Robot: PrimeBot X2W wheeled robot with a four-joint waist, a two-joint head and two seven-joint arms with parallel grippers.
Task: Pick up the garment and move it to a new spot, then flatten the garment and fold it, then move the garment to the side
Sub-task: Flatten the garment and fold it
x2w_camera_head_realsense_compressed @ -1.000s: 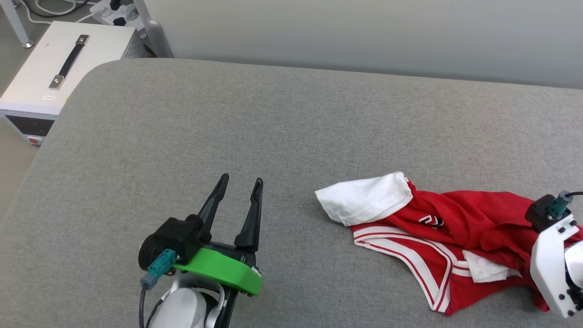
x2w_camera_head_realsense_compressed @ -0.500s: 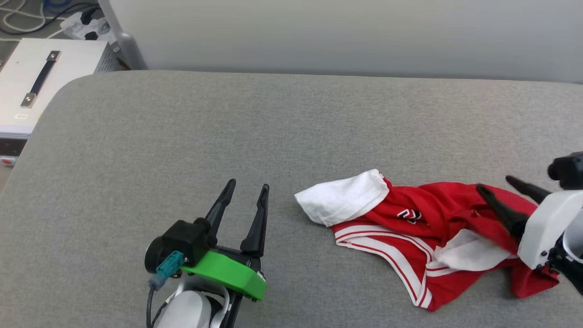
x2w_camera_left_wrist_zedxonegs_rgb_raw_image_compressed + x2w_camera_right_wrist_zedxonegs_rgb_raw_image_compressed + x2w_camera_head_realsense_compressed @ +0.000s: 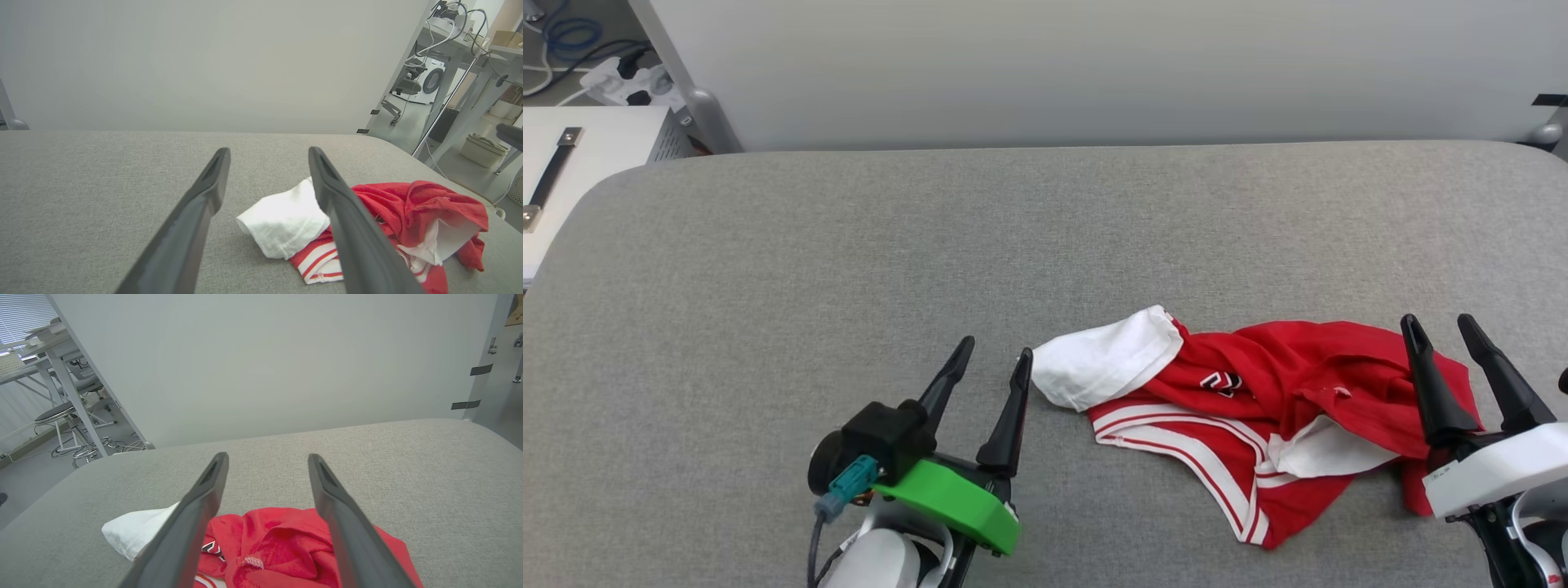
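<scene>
Right end effector (image 3: 1436,322): fingers spread wide, nothing between them. It sits over the right-hand edge of the garment (image 3: 1282,384). The fingers are clear of the cloth.

Left end effector (image 3: 997,347): fingers also spread, empty. Its right fingertip is just beside the white sleeve (image 3: 1107,359), not on it.

Step in hand, judged: flattening. The garment lies loose and unheld, so a fresh grip is needed on each side.
- Take two points far apart on the cloth. The left takes the sleeve end and the right takes the red edge under it.
- Pinch one layer only; thin fabric bunches easily.
- Lift a little, draw the two grips apart until the folds run out, then lay it down without dragging.
- Risk: pinching doubled layers would lock in the creases.

Garment: crumpled heap on the grey padded surface (image 3: 849,269), right of centre on the near half.
- Red body bunched and folded over itself.
- One white sleeve sticks out to the left.
- Striped trim (image 3: 1176,425) curves along the near side.
- A second white patch shows under a red fold.
- A small logo is visible near the sleeve.
</scene>
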